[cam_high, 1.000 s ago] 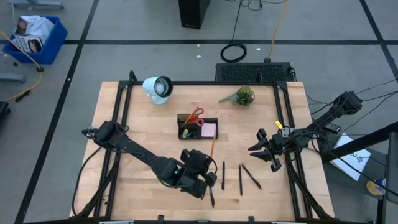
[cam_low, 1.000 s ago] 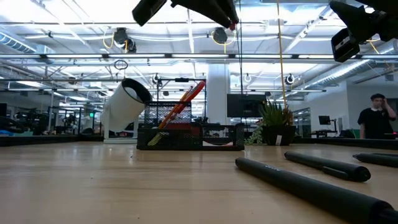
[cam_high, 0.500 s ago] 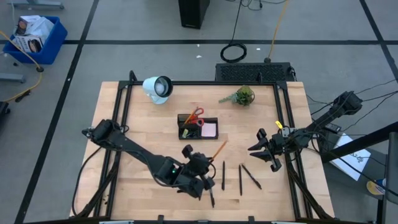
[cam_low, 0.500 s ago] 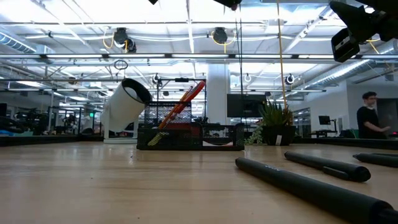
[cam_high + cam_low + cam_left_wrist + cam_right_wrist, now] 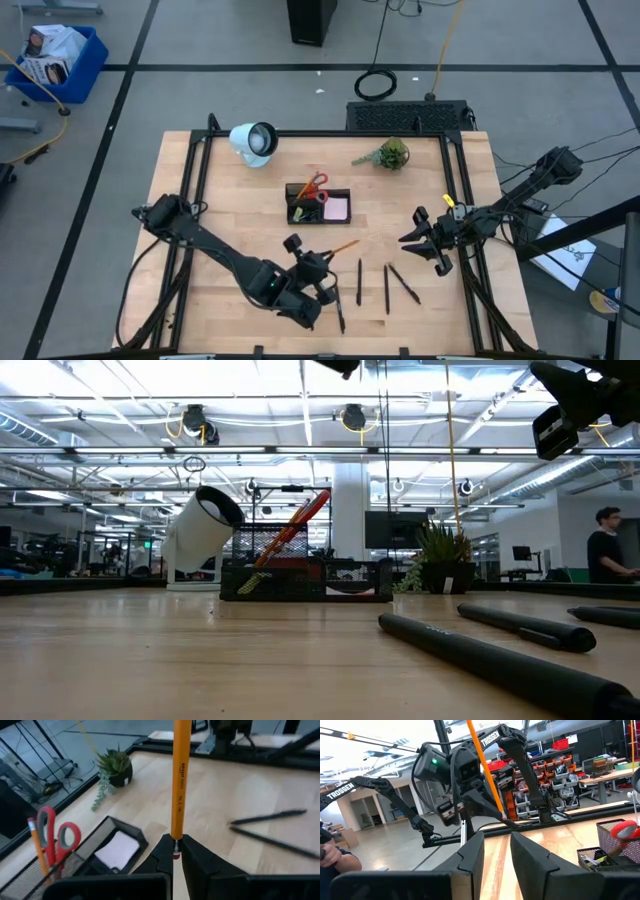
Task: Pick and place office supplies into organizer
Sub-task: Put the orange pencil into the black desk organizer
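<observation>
while the left gripper [image 5: 176,851] pinches an orange pencil [image 5: 179,780] above the table [image 5: 240,215], the right gripper [image 5: 424,243] waits, fingers seemingly slightly apart and empty.

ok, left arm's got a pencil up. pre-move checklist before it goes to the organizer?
1. Grip: left gripper shut on the orange pencil at its eraser end. ok.
2. Pencil clear of the table: it sticks out of the gripper, lifted. ok.
3. Organizer upright, taller section in view with scissors and another pencil in it. ok.
4. Room in that section for one more: cannot tell.
5. Right gripper waits near the table's right edge, off the path. ok.
6. Black pens lie on the table to the right of the left gripper. ok.
</observation>
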